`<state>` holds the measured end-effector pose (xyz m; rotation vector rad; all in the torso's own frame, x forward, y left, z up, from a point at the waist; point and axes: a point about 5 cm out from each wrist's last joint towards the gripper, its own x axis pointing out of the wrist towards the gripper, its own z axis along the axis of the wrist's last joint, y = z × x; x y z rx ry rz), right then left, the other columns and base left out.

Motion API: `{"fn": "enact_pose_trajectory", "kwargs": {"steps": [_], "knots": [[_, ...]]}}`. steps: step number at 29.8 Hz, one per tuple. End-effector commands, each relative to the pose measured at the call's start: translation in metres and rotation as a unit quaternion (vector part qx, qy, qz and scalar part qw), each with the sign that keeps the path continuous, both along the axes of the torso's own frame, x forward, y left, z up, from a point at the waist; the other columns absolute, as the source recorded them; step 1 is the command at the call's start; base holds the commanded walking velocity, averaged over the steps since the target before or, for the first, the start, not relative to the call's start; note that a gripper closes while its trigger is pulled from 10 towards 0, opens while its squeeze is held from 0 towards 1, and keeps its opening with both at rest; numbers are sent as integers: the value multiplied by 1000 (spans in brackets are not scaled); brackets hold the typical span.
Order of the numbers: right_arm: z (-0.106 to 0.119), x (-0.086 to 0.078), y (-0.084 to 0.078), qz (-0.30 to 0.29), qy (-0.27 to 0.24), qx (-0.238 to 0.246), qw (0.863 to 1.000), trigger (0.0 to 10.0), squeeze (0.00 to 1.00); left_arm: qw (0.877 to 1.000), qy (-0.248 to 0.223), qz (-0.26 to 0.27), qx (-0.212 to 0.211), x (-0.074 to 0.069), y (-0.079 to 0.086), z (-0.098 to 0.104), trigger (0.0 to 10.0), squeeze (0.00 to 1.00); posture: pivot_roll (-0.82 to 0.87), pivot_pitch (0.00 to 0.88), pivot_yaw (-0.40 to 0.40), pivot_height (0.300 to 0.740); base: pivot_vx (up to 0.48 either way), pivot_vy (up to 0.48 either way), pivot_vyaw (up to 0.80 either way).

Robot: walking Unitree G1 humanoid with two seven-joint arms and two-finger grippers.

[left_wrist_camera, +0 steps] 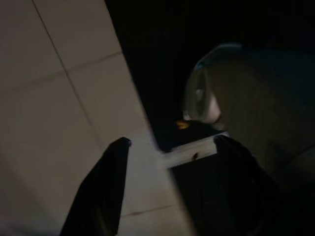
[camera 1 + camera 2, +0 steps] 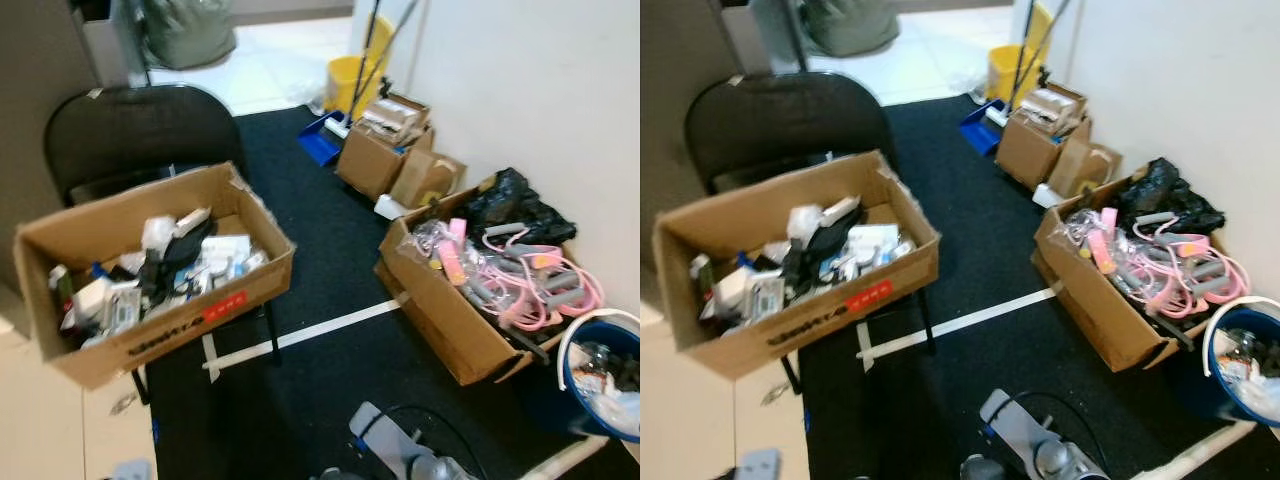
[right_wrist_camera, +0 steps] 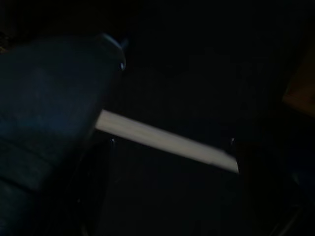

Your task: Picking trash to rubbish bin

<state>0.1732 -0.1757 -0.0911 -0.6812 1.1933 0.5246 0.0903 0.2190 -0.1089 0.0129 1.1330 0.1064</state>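
Down at the right edge of the head views stands the blue rubbish bin point(image 2: 600, 375), white-rimmed, with pale trash point(image 2: 612, 395) already lying inside it. It sits on the black carpet point(image 2: 330, 270), just beside a long open cardboard box point(image 2: 450, 310) that holds a tangle of pink cords point(image 2: 540, 285) and one crumpled black bag point(image 2: 515, 205).

Three more cardboard boxes are in view. One large one point(image 2: 160, 335), full of white and dark odds and ends, rests on a black chair point(image 2: 130, 125) to the left. Two smaller ones point(image 2: 375, 150) stand against the white wall farther back, touching each other. Near them are one blue dustpan point(image 2: 322, 138) and one yellow bucket point(image 2: 352, 85) with long handles standing in front of it. One strip of white tape point(image 2: 310, 333) runs across the carpet between the chair and the long box. Pale floor tiles point(image 2: 45, 420) border the carpet on the left.

The left pincer point(image 1: 170, 145) hangs over the edge where tile meets carpet, its two black fingers spread well apart and holding nothing. The right pincer point(image 3: 170, 147) hangs in deep shade over the carpet and a pale strip, well to the left of the bin; its two fingers are also apart and empty.
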Motion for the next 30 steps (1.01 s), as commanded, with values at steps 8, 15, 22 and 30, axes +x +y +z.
{"fn": "enact_pose_trajectory", "kwargs": {"steps": [8,15,22,30], "knots": [[-5,-11,1,7,22,-1,1000,10000,0,990,78,-114,10,-24,-19,-10,10000,0,118,111,-41,740,0,0,-800],[-4,-11,1,13,24,-4,1000,10000,0,986,86,-140,26,-19,-20,-10,10000,0,121,108,-42,740,0,0,-800],[-4,-11,1,10,22,0,1000,10000,0,982,77,-168,30,-6,-29,-9,10000,0,122,105,-41,740,0,0,-800],[-4,-11,2,4,25,11,1000,10000,0,972,72,-224,24,10,-47,-7,10000,0,115,110,-35,740,0,0,-800]]}}
